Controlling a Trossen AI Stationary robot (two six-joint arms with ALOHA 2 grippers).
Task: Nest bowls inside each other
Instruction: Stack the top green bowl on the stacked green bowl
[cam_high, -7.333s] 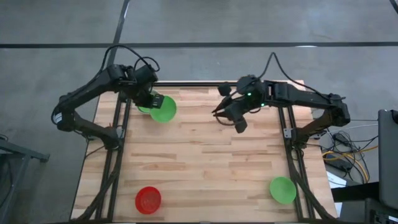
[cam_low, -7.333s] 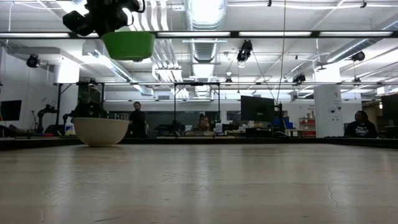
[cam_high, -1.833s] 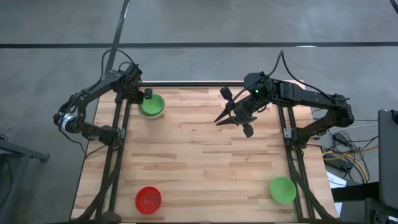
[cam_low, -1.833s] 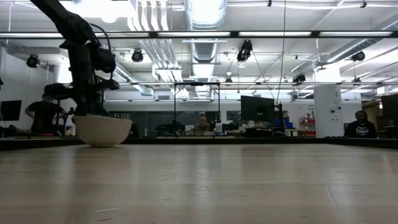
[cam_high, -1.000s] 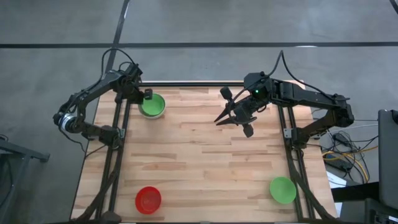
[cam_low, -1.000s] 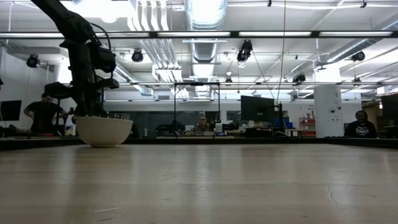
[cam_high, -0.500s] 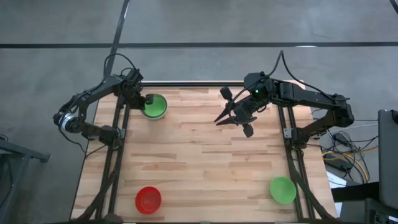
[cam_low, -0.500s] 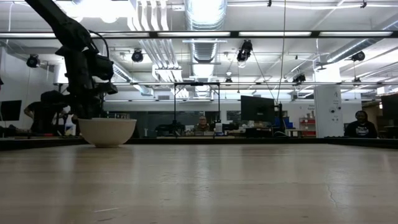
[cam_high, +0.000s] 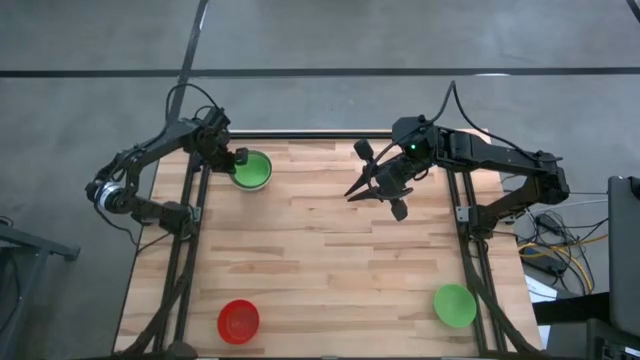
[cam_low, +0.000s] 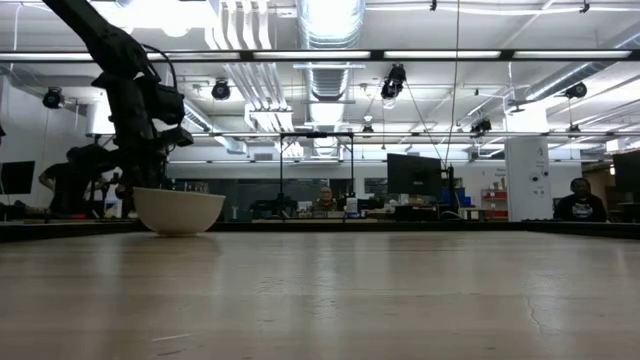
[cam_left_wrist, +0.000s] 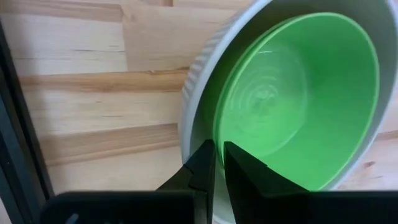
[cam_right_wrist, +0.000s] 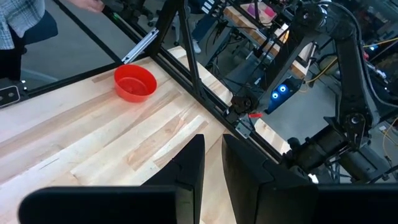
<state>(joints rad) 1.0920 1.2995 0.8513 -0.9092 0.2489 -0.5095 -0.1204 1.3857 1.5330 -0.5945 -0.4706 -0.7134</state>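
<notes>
- two bowls nested already: green bowl (cam_left_wrist: 298, 93) in whitish bowl (cam_low: 180, 211), far-left tabletop corner.
- left tool (cam_left_wrist: 214, 165) pinches that pair's near rim, fingers narrow; lifting could drag both or tip them.
- right tool (cam_high: 385, 192) hovers mid-tabletop, narrow gap, empty.
- red bowl (cam_high: 238, 321), another green one (cam_high: 455, 305) sit well apart at near edge.
- wood-plank tabletop (cam_high: 320, 260); workshop behind, ppl seated.
</notes>
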